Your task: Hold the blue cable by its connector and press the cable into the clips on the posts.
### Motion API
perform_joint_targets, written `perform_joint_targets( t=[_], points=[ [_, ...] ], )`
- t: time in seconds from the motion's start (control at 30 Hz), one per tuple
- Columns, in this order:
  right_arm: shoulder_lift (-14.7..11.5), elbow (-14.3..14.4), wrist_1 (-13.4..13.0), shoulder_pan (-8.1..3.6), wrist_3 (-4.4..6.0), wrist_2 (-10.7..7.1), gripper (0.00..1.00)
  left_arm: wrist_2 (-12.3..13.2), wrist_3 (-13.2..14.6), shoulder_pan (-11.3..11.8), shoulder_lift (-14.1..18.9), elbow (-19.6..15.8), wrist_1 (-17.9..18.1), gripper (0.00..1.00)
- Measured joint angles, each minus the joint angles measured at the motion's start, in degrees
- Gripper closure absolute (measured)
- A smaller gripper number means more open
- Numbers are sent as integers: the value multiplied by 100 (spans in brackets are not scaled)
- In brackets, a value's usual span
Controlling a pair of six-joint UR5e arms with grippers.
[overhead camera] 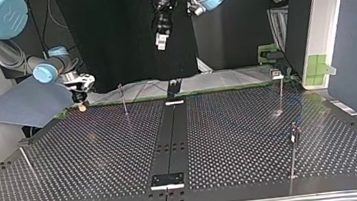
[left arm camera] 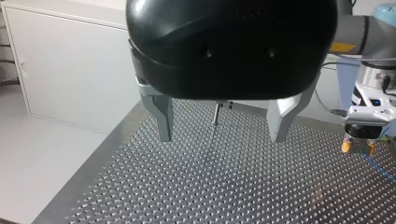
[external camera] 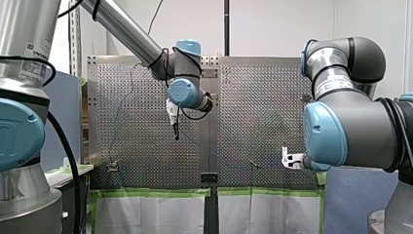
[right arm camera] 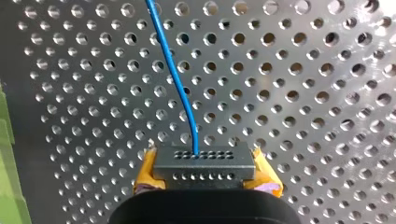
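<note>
In the right wrist view my right gripper (right arm camera: 205,173) is shut on a dark grey connector (right arm camera: 204,161), squeezed between its yellow pads (right arm camera: 148,171). The blue cable (right arm camera: 176,79) leaves the connector and runs out ahead in front of the upright perforated panel. In the top view my right gripper (overhead camera: 82,106) hangs low at the panel's far left edge. My left gripper (left arm camera: 222,137) is open with nothing between its metal fingers (left arm camera: 163,116), well out in front of the panel (overhead camera: 161,43). A thin post (left arm camera: 215,114) stands ahead of it, between the fingers. Beside it shows my right gripper (left arm camera: 358,145).
Thin posts stand on the perforated panel (overhead camera: 231,140): one at the far middle-left (overhead camera: 123,98), one at the far right (overhead camera: 280,90), one at the near right (overhead camera: 294,143), one leaning at the near left (overhead camera: 27,164). A black strip (overhead camera: 171,141) runs down the middle.
</note>
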Motion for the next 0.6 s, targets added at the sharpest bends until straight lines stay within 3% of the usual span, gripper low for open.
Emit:
perform_joint_targets(
  t=[0.2, 0.33, 0.43, 0.6],
  points=[
    [-285, 20, 312, 8, -116, 112, 100, 6, -10, 6, 348, -348, 33, 0],
    [-521, 144, 430, 4, -125, 186, 100, 19, -15, 18, 549, -549, 164, 0],
    [-668, 244, 454, -4, -88, 255, 100, 51, -48, 24, 716, -715, 319, 0],
    [-930, 486, 472, 41, 103, 484, 100, 141, -88, 27, 1017, -1018, 566, 0]
  ],
)
